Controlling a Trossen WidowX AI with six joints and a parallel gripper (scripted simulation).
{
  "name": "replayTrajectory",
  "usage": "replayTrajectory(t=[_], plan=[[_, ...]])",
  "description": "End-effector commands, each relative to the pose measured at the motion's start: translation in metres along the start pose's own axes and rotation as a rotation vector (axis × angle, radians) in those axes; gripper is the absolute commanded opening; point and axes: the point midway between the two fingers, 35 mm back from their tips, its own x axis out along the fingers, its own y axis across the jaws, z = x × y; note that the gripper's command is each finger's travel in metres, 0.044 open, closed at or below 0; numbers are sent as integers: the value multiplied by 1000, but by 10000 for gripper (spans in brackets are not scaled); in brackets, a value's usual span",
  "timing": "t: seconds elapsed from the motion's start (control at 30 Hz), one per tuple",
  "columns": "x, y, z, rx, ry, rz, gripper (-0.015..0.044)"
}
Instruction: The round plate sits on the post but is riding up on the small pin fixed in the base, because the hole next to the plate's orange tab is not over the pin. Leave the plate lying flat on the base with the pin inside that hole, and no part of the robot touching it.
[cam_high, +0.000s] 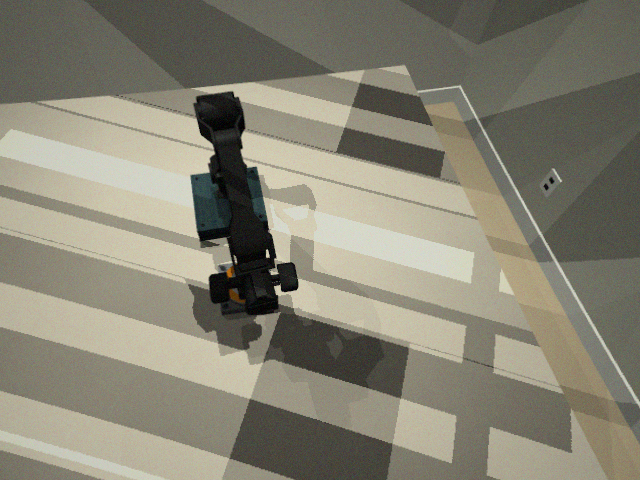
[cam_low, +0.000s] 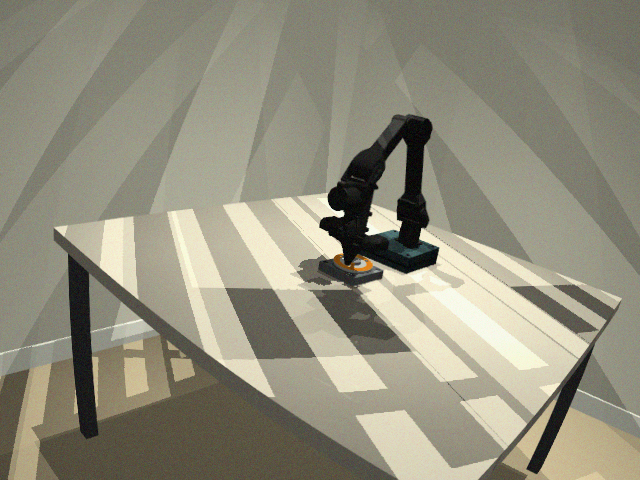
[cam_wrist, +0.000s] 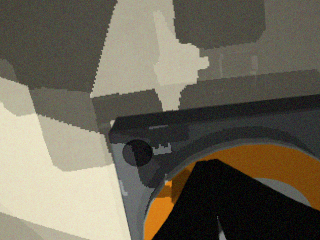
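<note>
A: Plate (cam_wrist: 267, 163), orange and ring-shaped, sits on the grey square base (cam_low: 351, 272) toward the left half of the table (cam_low: 155, 289), just in front of the robot's blue mount (cam_low: 408, 254). Its far rim looks a little raised off the base in the wrist view, so I judge it is not yet flat.

B: And the fingers?

A: Clenched tight with nothing between them, used as one blunt point. They come down on the plate's left side, touching or nearly touching the orange surface.

B: What could go wrong?

A: The pin and the hole by the tab are hidden under the fingers, so alignment cannot be checked. If the point pushes down too hard, the plate could jam on the pin instead of turning. If it slides sideways, the smooth top could let the tip skid off onto the base.

B: Materials?

A: The plate looks hard and slick, a flat orange ring with a grey centre. The base is a matte grey slab with a dark round screw (cam_wrist: 138, 154) at its left corner. The fingers are black, smooth and tapered. The table is flat, banded in cream and grey.
</note>
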Motion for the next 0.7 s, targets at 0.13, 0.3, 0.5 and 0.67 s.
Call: replayTrajectory(t=[0.13,0.3,0.5,0.67], plan=[[1,10,-3,-13,7,23,0],[1,10,-3,-13,7,23,0],[1,12,-5,-13,7,23,0],[1,13,-6,-13,7,23,0]])
